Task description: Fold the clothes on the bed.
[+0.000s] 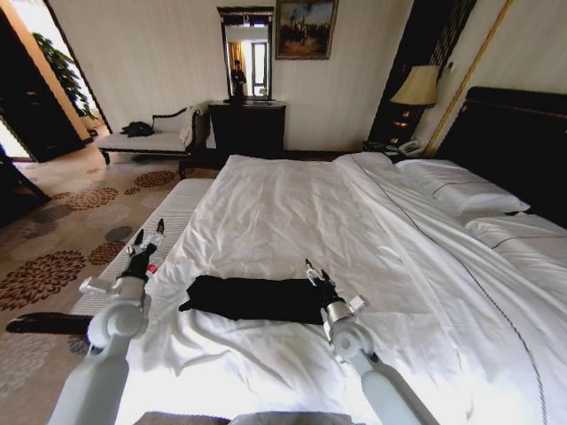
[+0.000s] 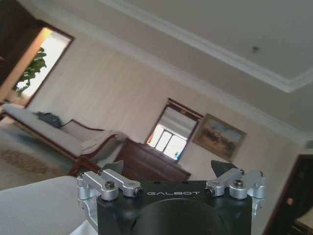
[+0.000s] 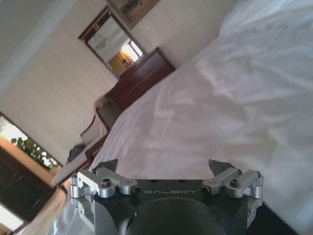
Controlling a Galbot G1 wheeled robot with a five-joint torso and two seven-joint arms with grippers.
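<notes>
Your black T-shirt (image 1: 255, 298) lies folded in a long band on the bed (image 1: 292, 212). Left gripper (image 1: 150, 232) hovers beside the bed's edge, right gripper (image 1: 314, 270) over the T-shirt; both fingers spread, empty.

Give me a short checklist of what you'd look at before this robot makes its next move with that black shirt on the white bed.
1. Black soft T-shirt lies on the white-sheeted bed: ok.
2. Shirt already narrowed into a long band across the bed: ok; whether its edges line up: cannot tell.
3. Left gripper open and holding nothing, raised over the bed's left edge, apart from the shirt: ok.
4. Right gripper open and holding nothing, above the band's right end: ok.
5. Bare sheet beyond the shirt for another fold: ok.
6. White chest print showing: not ok, hidden.
</notes>
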